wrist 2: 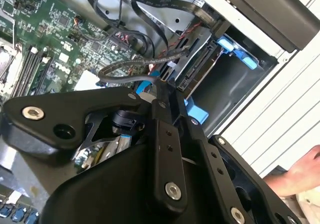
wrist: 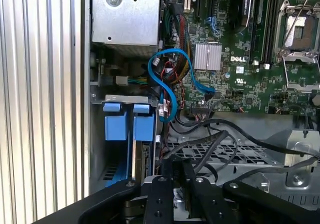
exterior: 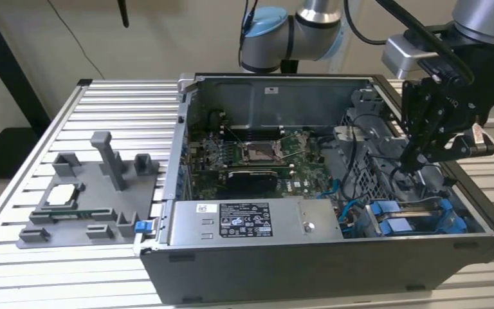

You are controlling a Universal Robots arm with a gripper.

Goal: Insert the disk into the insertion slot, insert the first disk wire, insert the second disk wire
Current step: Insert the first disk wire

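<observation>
The disk [wrist 2: 199,64] sits inside the insertion slot [wrist 2: 235,88] with its connector edge facing the case's interior; its blue carrier tabs [wrist: 116,125] show in both wrist views and, in the exterior view, as blue carrier tabs [exterior: 399,217] low at the case's right. My black gripper [exterior: 411,162] reaches down into the case just above that bay. In the second wrist view the gripper [wrist 2: 161,86] is shut on the plug end of a grey braided disk wire [wrist 2: 125,69], held a short way from the disk's connector. Which disk wire this is I cannot tell.
A silver power-supply box [exterior: 256,220] lies along the case's front, with the motherboard [exterior: 256,154] behind it. A loose blue cable [wrist: 170,86] and black cables [wrist: 235,131] cross near the perforated cage [wrist: 220,154]. A grey fixture [exterior: 92,193] stands on the slatted table. A hand [wrist 2: 300,174] rests outside the case.
</observation>
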